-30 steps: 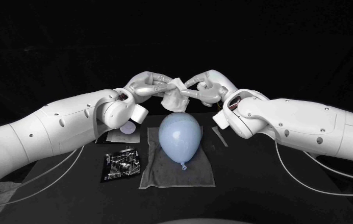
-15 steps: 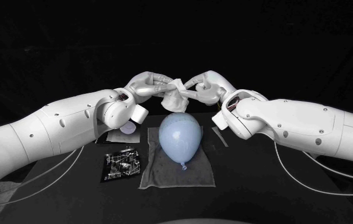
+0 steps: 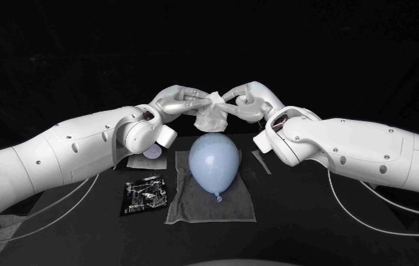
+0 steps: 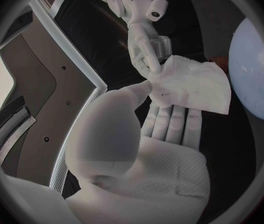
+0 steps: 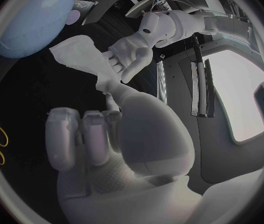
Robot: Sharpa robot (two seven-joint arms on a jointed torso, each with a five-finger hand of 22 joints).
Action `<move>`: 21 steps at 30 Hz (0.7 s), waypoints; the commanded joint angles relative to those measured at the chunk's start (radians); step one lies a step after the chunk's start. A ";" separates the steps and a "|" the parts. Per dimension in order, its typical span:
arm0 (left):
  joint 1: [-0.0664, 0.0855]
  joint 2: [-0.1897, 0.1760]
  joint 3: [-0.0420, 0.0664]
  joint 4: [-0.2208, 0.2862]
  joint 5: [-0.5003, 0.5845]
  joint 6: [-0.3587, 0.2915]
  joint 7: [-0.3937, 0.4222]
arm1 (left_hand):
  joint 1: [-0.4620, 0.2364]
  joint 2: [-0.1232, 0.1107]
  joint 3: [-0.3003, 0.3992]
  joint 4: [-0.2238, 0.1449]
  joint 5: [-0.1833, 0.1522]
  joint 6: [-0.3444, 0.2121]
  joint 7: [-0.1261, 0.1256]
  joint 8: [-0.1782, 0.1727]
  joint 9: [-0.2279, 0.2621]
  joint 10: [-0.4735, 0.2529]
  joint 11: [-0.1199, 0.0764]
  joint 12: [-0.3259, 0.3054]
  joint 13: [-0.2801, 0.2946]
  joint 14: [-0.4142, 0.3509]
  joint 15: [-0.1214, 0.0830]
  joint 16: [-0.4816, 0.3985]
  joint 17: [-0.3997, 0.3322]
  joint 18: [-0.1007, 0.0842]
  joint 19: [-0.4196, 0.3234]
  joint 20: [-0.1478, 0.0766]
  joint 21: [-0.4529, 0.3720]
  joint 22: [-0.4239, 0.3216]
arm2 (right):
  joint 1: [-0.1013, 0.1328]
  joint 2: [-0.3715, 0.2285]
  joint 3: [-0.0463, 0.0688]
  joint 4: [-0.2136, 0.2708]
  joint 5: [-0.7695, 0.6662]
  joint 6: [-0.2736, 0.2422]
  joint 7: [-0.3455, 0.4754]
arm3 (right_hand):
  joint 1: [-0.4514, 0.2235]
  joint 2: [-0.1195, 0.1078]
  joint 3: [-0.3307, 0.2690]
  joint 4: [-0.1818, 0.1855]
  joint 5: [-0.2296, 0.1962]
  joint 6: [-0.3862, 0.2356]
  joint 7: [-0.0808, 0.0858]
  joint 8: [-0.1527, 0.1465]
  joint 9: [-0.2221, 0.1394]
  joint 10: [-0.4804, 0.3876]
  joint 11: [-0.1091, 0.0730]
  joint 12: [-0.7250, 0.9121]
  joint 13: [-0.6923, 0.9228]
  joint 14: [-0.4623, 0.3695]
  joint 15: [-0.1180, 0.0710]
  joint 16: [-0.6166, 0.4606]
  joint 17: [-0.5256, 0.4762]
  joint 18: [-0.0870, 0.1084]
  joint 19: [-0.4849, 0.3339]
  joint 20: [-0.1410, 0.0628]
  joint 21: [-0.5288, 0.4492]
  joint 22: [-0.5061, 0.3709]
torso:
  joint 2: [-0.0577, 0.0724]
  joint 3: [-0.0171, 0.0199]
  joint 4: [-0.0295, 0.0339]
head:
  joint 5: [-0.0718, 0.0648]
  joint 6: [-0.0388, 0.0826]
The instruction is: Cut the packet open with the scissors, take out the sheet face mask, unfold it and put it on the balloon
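Nearest the robot, well below the fingers: black packet [image 3: 144,195] lying flat on the surface [image 3: 306,223], with silver print too small to read. Just beside it is a grey cloth [image 3: 197,208] with the pale blue balloon [image 3: 214,160] lying on it, knot end toward the robot and rounded end under the fingers. Farther out, both hands are up off the surface and meet over the balloon's far end. The left hand [image 3: 179,103] and right hand [image 3: 250,101] each pinch the white sheet mask [image 3: 209,116] along its upper edge. The mask hangs between them, crumpled and partly folded, its lower edge close over the balloon; cannot tell whether they touch. In the left wrist view, the left fingers [image 4: 169,122] lie flat under the mask with the thumb pressing its edge. The right fingers [image 4: 145,55] close on the same corner from the far side.
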 commanded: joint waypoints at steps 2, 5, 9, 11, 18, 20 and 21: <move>0.002 -0.002 0.001 0.005 -0.091 -0.082 -0.012 | -0.012 -0.021 -0.041 0.017 -0.002 -0.078 0.005 -0.042 -0.016 -0.090 0.034 0.001 0.000 -0.114 0.038 -0.027 -0.023 -0.044 -0.074 0.002 -0.004 -0.001 | 0.004 -0.010 0.003 0.013 0.041 -0.019 0.032 | -0.042 -0.013 0.052 -0.018 0.003 0.004 -0.001 0.026 0.043 0.111 -0.013 0.005 0.266 0.110 -0.007 0.003 0.263 -0.012 0.036 -0.002 0.004 0.125 | 0.000 0.0006 -0.0008 | -0.002 -0.001; 0.002 -0.004 0.001 0.003 -0.099 -0.113 -0.017 | -0.010 -0.018 -0.085 0.028 -0.002 -0.116 0.005 -0.061 -0.025 -0.165 0.062 0.000 -0.001 -0.212 0.066 -0.028 -0.047 -0.074 -0.178 0.002 -0.008 -0.005 | 0.008 -0.019 0.004 0.019 0.055 -0.008 0.022 | -0.060 -0.020 0.076 -0.028 0.003 0.002 -0.001 0.029 0.051 0.111 -0.013 0.005 0.266 0.110 -0.007 0.003 0.263 -0.011 0.035 -0.001 0.004 0.126 | -0.001 0.0002 -0.0007 | -0.003 -0.002; 0.002 -0.005 0.000 -0.005 -0.094 -0.146 -0.020 | 0.022 0.008 -0.177 0.052 -0.002 -0.153 0.022 -0.070 -0.038 -0.233 0.078 0.018 0.003 -0.312 0.085 -0.023 -0.082 -0.107 -0.343 0.002 -0.016 -0.014 | 0.016 -0.029 0.005 0.022 0.069 0.003 -0.011 | -0.068 -0.023 0.087 -0.033 0.003 0.002 -0.001 0.031 0.054 0.111 -0.013 0.005 0.266 0.110 -0.007 0.003 0.263 -0.010 0.031 -0.001 0.000 0.119 | -0.001 -0.0003 -0.0013 | -0.005 -0.001; 0.002 -0.006 0.000 -0.008 -0.088 -0.155 -0.020 | 0.030 0.014 -0.199 0.060 -0.002 -0.159 0.026 -0.071 -0.040 -0.238 0.078 0.025 0.003 -0.330 0.086 -0.021 -0.091 -0.108 -0.353 0.003 -0.015 -0.014 | 0.020 -0.034 0.005 0.022 0.074 0.009 -0.037 | -0.071 -0.024 0.090 -0.036 0.003 0.002 -0.001 0.032 0.055 0.111 -0.013 0.005 0.266 0.110 -0.007 0.003 0.263 -0.009 0.029 -0.001 -0.002 0.116 | -0.002 -0.0005 -0.0017 | -0.006 -0.001; 0.000 -0.011 -0.001 -0.015 -0.037 -0.192 0.007 | 0.060 0.037 -0.301 0.118 -0.002 -0.161 0.035 -0.066 -0.042 -0.262 0.078 0.050 0.003 -0.372 0.088 -0.014 -0.119 -0.108 -0.378 0.003 -0.015 -0.014 | 0.028 -0.042 0.006 0.012 0.079 0.017 -0.136 | -0.083 -0.028 0.105 -0.044 0.003 0.002 -0.001 0.034 0.060 0.111 -0.014 0.005 0.266 0.110 -0.007 0.003 0.263 -0.006 0.023 -0.001 -0.009 0.106 | 0.000 0.0003 -0.0006 | -0.009 0.002; -0.001 -0.016 -0.002 -0.009 -0.022 -0.211 0.022 | 0.070 0.043 -0.312 0.128 -0.002 -0.158 0.041 -0.064 -0.041 -0.268 0.074 0.053 0.002 -0.371 0.086 -0.011 -0.121 -0.108 -0.376 0.003 -0.015 -0.014 | 0.029 -0.041 0.006 0.006 0.072 0.012 -0.168 | -0.083 -0.028 0.106 -0.044 0.003 0.003 -0.002 0.034 0.060 0.111 -0.014 0.005 0.266 0.110 -0.007 0.003 0.263 -0.006 0.023 -0.001 -0.009 0.105 | 0.000 -0.0002 -0.0003 | -0.009 0.003; -0.002 -0.017 -0.002 -0.006 -0.016 -0.217 0.027 | 0.081 0.049 -0.314 0.131 -0.002 -0.154 0.047 -0.062 -0.040 -0.271 0.071 0.055 0.002 -0.365 0.084 -0.007 -0.121 -0.106 -0.362 0.003 -0.012 -0.012 | 0.029 -0.040 0.006 0.004 0.068 0.010 -0.178 | -0.087 -0.030 0.109 -0.046 0.003 0.003 -0.002 0.034 0.061 0.111 -0.014 0.005 0.266 0.110 -0.007 0.003 0.263 -0.006 0.022 -0.001 -0.011 0.103 | 0.000 -0.0002 -0.0001 | -0.010 0.003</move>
